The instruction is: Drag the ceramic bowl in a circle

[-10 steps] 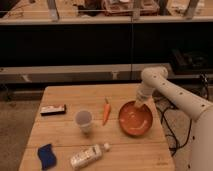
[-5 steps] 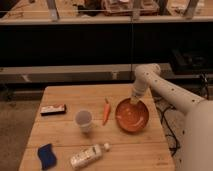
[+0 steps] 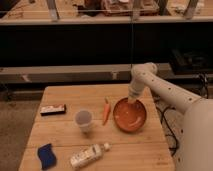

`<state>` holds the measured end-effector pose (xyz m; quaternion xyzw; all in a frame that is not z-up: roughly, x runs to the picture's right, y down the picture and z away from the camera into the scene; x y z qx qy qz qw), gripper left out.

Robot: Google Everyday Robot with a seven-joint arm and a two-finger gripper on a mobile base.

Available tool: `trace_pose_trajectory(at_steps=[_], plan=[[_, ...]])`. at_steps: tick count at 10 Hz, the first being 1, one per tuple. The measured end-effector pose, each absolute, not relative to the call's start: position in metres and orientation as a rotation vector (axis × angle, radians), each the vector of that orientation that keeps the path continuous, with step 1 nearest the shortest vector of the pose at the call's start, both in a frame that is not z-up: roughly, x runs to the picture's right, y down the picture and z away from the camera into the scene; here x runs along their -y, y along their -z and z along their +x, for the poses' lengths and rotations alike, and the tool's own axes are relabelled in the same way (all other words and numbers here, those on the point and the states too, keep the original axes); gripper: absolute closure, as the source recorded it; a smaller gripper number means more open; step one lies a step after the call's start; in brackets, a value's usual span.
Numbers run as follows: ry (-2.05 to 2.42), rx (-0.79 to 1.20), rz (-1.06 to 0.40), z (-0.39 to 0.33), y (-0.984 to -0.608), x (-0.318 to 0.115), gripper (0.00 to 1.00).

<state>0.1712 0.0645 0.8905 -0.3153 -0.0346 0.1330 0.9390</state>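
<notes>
The ceramic bowl (image 3: 129, 115) is wide, shallow and glossy orange-red, and sits on the right part of the wooden table (image 3: 65, 97). My gripper (image 3: 133, 101) reaches down from the white arm at the right and meets the bowl's far rim. The small translucent whitish cup (image 3: 83, 120) stands upright left of the bowl, apart from it. A carrot (image 3: 106, 111) lies between cup and bowl, close to the bowl's left edge.
A dark flat bar (image 3: 53, 109) lies at the left. A blue sponge (image 3: 47, 154) and a plastic bottle on its side (image 3: 89, 155) lie near the front edge. A dark counter and shelf stand behind the table. Cables hang at the right.
The bowl and my gripper have shifted left and a little toward the back of the table, closer to the carrot. The other objects have not moved.
</notes>
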Motion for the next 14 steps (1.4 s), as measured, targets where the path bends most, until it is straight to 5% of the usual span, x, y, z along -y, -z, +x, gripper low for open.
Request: trace_pose_trajectory(at_steps=[7, 14], plan=[[-0.523, 0.003, -0.558, 0.286, -0.903, -0.028, 1.0], [-0.649, -0.118, -0.553, 0.315, -0.875, -0.084, 1.0]])
